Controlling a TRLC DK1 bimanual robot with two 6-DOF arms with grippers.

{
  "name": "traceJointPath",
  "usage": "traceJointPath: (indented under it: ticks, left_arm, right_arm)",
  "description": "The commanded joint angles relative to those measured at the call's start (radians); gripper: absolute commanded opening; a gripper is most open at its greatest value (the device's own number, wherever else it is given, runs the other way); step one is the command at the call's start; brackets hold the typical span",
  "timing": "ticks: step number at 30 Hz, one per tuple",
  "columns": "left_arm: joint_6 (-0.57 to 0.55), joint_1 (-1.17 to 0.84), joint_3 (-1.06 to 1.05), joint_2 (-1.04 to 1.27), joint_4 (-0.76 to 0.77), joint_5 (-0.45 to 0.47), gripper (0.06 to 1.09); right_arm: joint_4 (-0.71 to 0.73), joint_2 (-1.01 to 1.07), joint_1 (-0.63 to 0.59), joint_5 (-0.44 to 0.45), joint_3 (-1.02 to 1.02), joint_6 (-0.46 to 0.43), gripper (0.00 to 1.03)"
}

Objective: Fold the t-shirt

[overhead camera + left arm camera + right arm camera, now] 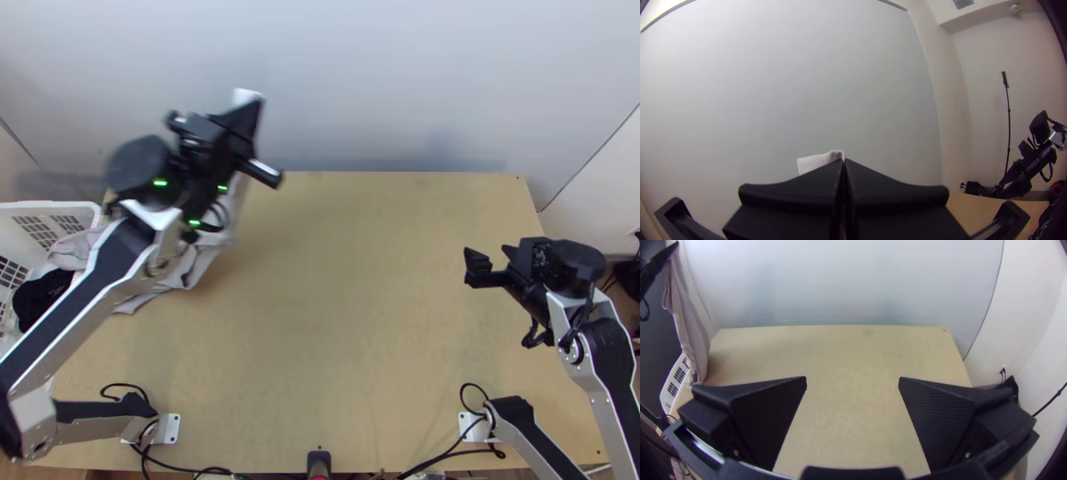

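In the top view my left gripper (pixel 254 104) is raised over the table's far left part. In the left wrist view the left gripper (pixel 843 162) has its fingers pressed together, with a corner of the pale t-shirt (pixel 815 161) between their tips. The t-shirt (pixel 689 322) hangs bunched in a long drop below it in the right wrist view; its lower folds (pixel 186 270) reach the table's left side. Over the table's right side, my right gripper (pixel 490 258) stands apart from the cloth. The right gripper (pixel 852 378) is open, with nothing between its fingers.
A white basket (pixel 50 206) with light and black cloths stands at the table's left edge, close to the hanging t-shirt. The wooden table (pixel 352 264) has bare surface across its middle. Cables (pixel 440 456) lie along the near edge.
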Motion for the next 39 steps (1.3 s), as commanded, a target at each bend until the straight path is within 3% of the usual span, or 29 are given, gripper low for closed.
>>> traceJointPath:
  ticks: [1, 12, 21, 33, 34, 36, 37, 39]
  left_arm:
    - [0.056, -0.157, 0.135, 0.132, 0.031, -0.043, 0.09]
    - [0.106, -0.358, 0.653, 0.374, -0.080, -0.117, 0.09]
    - [0.142, -0.397, 0.661, 0.529, 0.022, -0.129, 0.09]
    - [0.180, -0.165, 0.653, 0.894, 0.031, -0.169, 0.11]
    - [0.185, -0.150, 0.653, 0.919, 0.029, -0.170, 0.29]
    - [0.183, -0.133, 0.644, 0.937, 0.008, -0.180, 0.99]
    - [0.182, -0.130, 0.644, 0.938, -0.006, -0.197, 1.04]
    - [0.180, -0.127, 0.643, 0.931, -0.053, -0.220, 1.04]
  right_arm:
    - [0.005, -0.088, -0.049, -0.001, -0.083, 0.000, 0.96]
    - [0.043, -0.146, -0.089, -0.001, -0.184, 0.000, 0.96]
    - [0.079, -0.180, -0.106, 0.000, -0.263, -0.007, 0.96]
    - [0.079, -0.261, -0.112, -0.003, -0.333, -0.009, 0.96]
    - [0.077, -0.267, -0.112, -0.005, -0.335, -0.009, 0.96]
    - [0.066, -0.278, -0.110, -0.005, -0.335, -0.010, 0.96]
    - [0.062, -0.281, -0.112, -0.005, -0.333, -0.010, 0.96]
    - [0.039, -0.282, -0.110, -0.006, -0.330, -0.010, 0.96]
